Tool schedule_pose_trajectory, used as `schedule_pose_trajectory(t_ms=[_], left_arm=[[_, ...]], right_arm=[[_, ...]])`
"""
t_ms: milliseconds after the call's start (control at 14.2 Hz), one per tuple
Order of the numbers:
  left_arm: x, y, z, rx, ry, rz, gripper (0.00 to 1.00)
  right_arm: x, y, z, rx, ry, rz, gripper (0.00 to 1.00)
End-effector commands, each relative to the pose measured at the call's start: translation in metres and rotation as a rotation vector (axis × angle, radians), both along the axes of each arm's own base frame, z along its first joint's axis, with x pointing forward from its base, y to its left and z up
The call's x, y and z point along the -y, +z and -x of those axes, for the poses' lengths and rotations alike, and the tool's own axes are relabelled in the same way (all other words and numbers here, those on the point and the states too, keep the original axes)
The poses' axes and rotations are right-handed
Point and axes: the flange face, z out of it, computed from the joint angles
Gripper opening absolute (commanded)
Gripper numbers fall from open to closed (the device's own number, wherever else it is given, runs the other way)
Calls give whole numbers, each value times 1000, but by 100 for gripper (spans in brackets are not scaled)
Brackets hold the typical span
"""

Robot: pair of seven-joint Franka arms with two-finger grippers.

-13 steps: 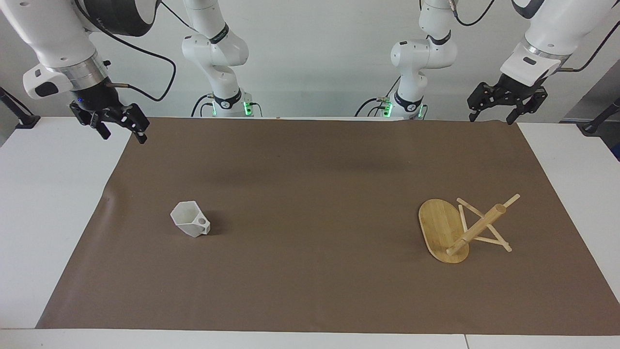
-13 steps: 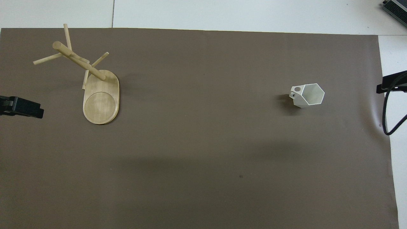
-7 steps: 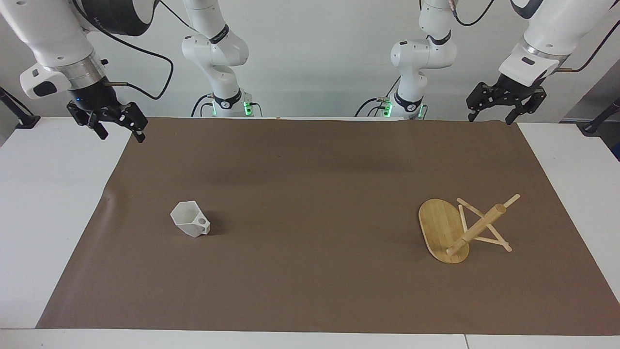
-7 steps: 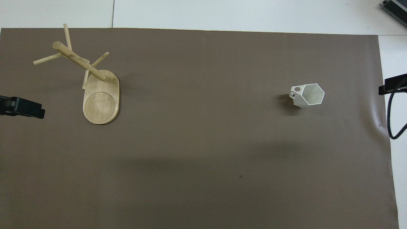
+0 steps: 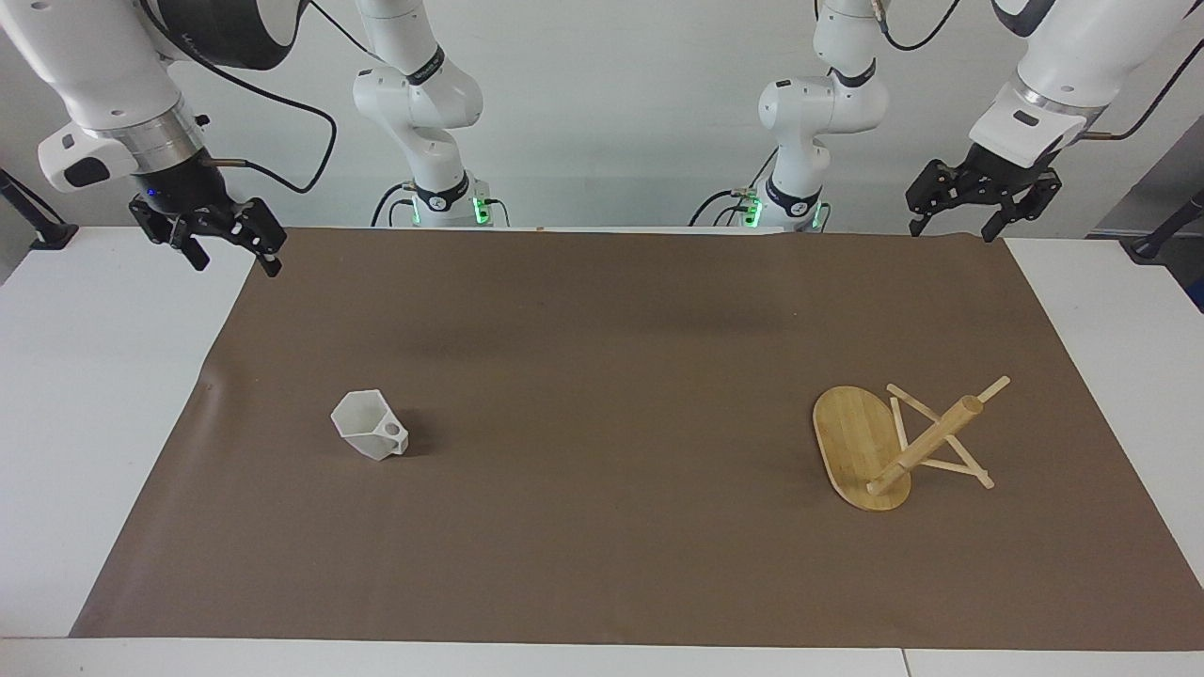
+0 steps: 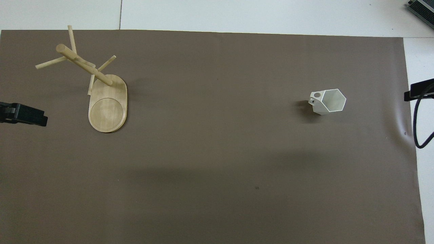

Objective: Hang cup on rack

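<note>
The right gripper (image 5: 209, 243), fingers spread and empty, has drifted a touch sideways since a second ago and hangs over the brown mat's (image 5: 602, 564) corner; the left gripper (image 5: 969, 205), also open and empty, has barely stirred. The white faceted cup (image 5: 370, 425) sits upright (untouched) toward the right arm's end of the surface, well apart from the bamboo rack (image 5: 894, 447). No approach has begun.
</note>
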Motion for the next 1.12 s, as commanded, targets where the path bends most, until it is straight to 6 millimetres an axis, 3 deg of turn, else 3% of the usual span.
schedule_pose_trajectory(t_ms=[0,1055], left_arm=[[-7,0,7,6,6,-11,100],[-2,-2,2,43,-11,-9,100]], right_arm=[[2,2,7,-12,15,19,100],[-5,0,7,-17,28,10,100]])
